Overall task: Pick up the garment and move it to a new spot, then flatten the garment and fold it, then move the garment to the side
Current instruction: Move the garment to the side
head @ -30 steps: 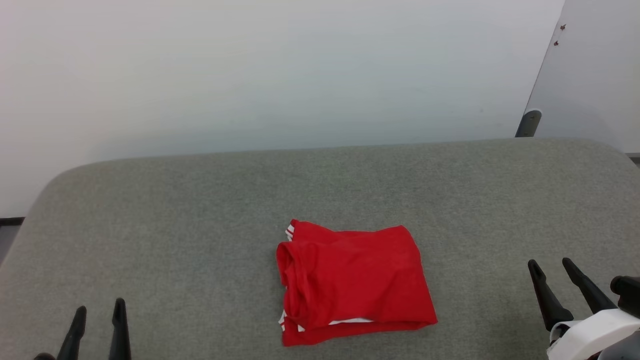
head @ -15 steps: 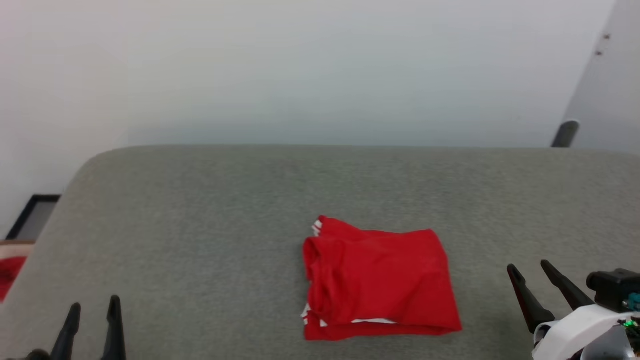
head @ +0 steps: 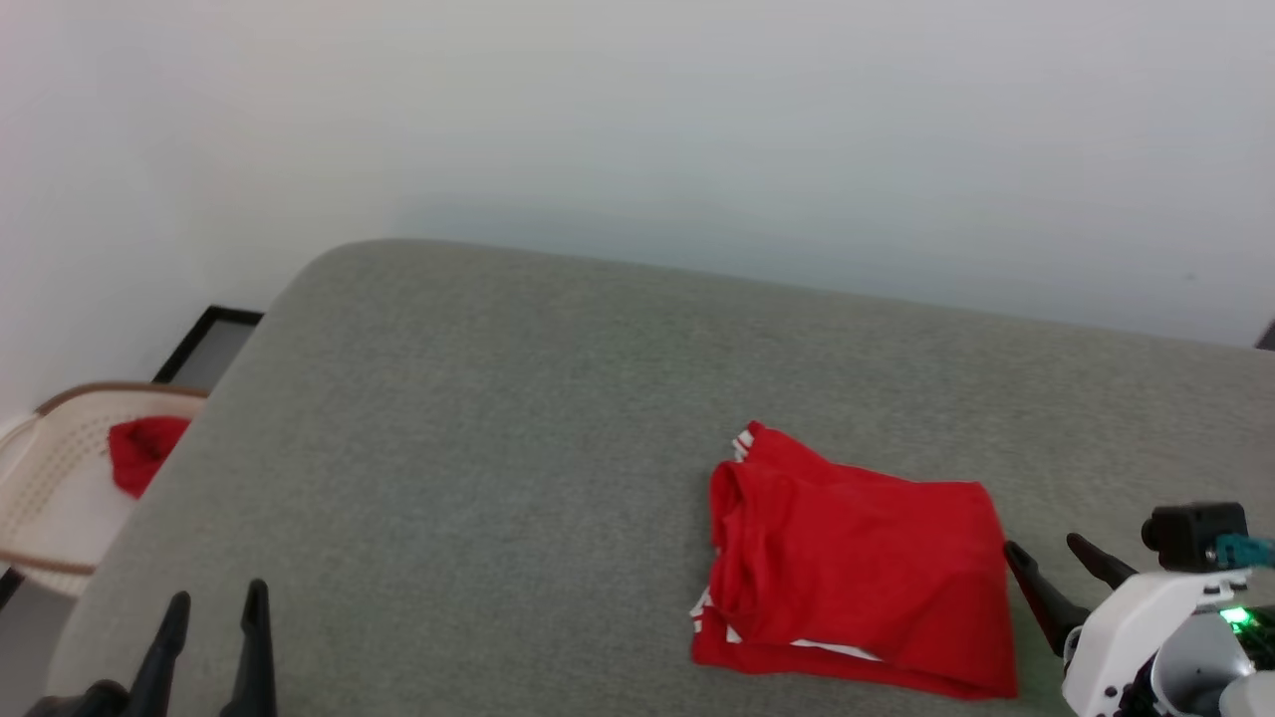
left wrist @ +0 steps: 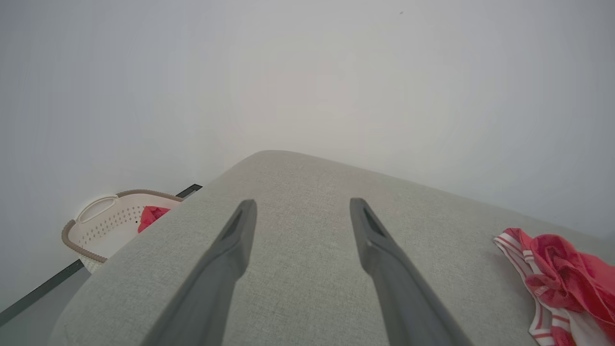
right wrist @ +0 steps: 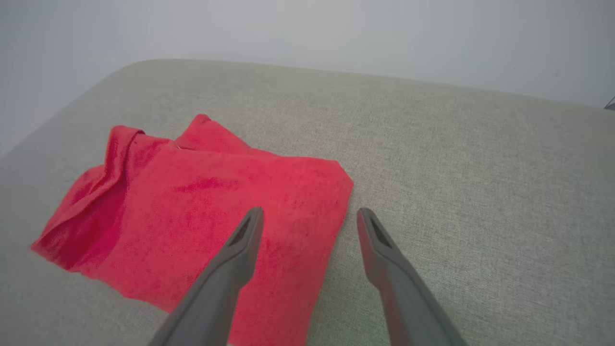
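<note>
The garment (head: 857, 568) lies folded into a red rectangle on the grey cushioned surface (head: 498, 448), with white and striped trim peeking out along its left edge. It also shows in the left wrist view (left wrist: 562, 281) and the right wrist view (right wrist: 206, 226). My right gripper (head: 1046, 556) stands open just right of the garment's right edge; in the right wrist view (right wrist: 310, 214) its left finger hangs over the cloth. My left gripper (head: 219, 602) is open and empty at the lower left, far from the garment, and its spread fingers show in the left wrist view (left wrist: 302, 204).
A cream perforated basket (head: 40, 468) sits off the surface's left end, holding a small plain red cloth bundle (head: 139, 448). A pale wall runs behind. The surface's rounded left corner (head: 329, 269) drops off near the basket.
The whole head view has swung left, so the camera moved; the basket has come into sight. The garment lies as before, and both grippers stay open.
</note>
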